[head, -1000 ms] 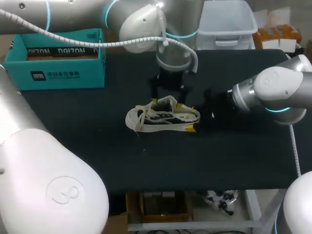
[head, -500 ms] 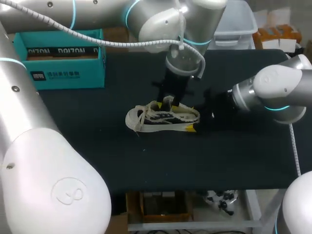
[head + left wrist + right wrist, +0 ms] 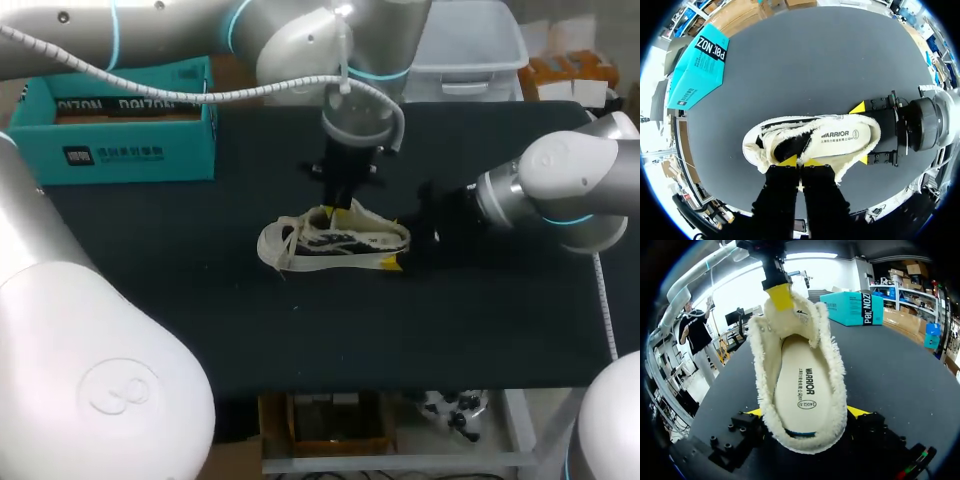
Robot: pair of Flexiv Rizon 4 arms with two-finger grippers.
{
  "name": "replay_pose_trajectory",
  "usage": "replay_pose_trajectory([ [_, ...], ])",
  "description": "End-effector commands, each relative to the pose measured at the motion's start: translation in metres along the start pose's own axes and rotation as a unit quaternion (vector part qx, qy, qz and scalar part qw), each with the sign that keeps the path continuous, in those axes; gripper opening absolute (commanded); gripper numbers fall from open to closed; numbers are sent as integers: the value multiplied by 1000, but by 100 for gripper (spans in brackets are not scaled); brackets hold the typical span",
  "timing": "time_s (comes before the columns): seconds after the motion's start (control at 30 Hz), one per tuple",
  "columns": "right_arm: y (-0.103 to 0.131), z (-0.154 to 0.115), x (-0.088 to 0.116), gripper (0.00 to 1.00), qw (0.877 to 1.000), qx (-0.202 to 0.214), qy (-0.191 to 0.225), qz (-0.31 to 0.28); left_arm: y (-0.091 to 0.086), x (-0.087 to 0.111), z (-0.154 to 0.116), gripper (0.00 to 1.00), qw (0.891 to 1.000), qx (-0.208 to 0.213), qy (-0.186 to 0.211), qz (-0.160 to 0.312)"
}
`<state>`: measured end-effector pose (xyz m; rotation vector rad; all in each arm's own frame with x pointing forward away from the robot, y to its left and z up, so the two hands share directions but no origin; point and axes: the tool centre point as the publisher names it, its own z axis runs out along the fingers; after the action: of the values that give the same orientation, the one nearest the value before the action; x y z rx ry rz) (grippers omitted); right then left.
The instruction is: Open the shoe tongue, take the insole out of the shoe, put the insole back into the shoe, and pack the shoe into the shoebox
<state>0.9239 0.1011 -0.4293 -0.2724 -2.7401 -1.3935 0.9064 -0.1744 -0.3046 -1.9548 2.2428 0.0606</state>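
The shoe (image 3: 335, 240) stands upright on its sole near the middle of the dark table (image 3: 200, 310), toe to the left and heel to the right. The left gripper (image 3: 800, 162) comes straight down from above onto the shoe's opening. Its 2 yellow fingertips are almost together, with only a thin slit between them. They pinch the top edge of the fleecy tongue (image 3: 787, 322), which stands lifted clear of the opening.

The right gripper (image 3: 806, 412) comes in low from the right with its fingers spread wide. 1 yellow tip presses against each side of the heel, so the shoe is clamped between them.

The cream insole (image 3: 800, 385) lies flat inside the shoe. From the heel end most of its length shows, with dark print on it and the fluffy lining ringing it on both sides. The laces (image 3: 288, 240) hang loose over the toe end.

The teal shoebox (image 3: 120, 125) sits at the far left of the table, well apart from the shoe and from both grippers.
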Motion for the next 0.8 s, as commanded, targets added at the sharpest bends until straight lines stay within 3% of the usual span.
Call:
replay_pose_trajectory([
  [0.03, -5, 5, -2, 0, 1000, -1, 1, 0, 19, -29, -8, 0, 995, 38, 88, -2],
  [0.37, -5, 5, -2, 0, 1000, -1, 1, 0, 32, -50, 4, 0, 983, 88, 155, -53],
  [0.57, -5, 5, -2, 0, 1000, -1, 1, 0, 28, -57, 17, 0, 974, 88, 190, -87],
  [0.77, -5, 5, -2, 0, 1000, -1, 1, 0, 22, -58, 22, 15, 969, 85, 210, -99],
  [0.8, -5, 5, -2, 0, 1000, -1, 1, 0, 22, -58, 22, 21, 969, 81, 215, -94],
])
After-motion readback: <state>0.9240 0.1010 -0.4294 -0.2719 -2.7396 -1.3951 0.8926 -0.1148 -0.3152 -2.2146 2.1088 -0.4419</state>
